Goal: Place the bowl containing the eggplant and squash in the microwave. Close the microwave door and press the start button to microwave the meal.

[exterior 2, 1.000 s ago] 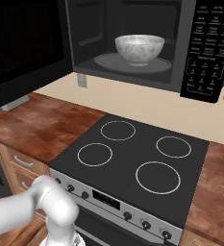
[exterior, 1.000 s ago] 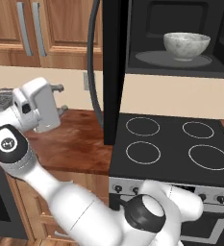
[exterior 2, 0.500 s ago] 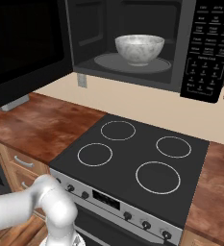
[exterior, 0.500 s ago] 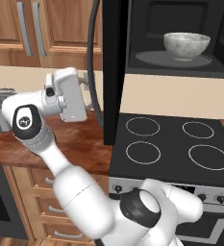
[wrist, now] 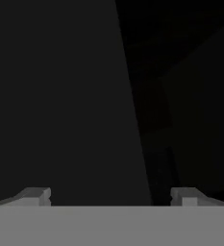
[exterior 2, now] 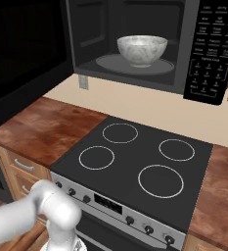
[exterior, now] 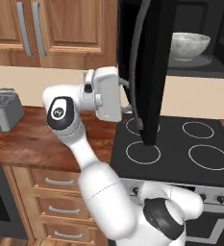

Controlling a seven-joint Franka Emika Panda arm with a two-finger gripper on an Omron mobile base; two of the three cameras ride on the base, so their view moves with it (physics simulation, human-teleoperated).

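Note:
The whitish-grey speckled bowl (exterior: pixel 189 45) (exterior 2: pixel 142 49) stands on the grey turntable (exterior 2: pixel 116 63) inside the black microwave (exterior 2: pixel 211 54). Eggplant and squash are hidden below the bowl's rim. The microwave door (exterior: pixel 154 72) (exterior 2: pixel 27 54) stands open, swung out over the stove, its curved grey handle (exterior: pixel 136 57) facing my hand. My gripper (exterior: pixel 127 93) (wrist: pixel 111 197) is open and right up against the door's outer face, which looms dark in the hand view (wrist: pixel 70 96). Nothing sits between my fingertips (wrist: pixel 36 196).
A black four-burner stove (exterior 2: pixel 135 157) lies under the microwave, with wooden counter (exterior 2: pixel 47 127) on either side. A grey toaster (exterior: pixel 3 111) stands on the counter at the left. Wooden wall cabinets (exterior: pixel 51 29) hang above it. A wall outlet (exterior 2: pixel 83 82) sits below the microwave.
My arm has swung right from above the toaster side to the door's outer face. The door has turned a little toward the microwave and now hides the bowl's left edge.

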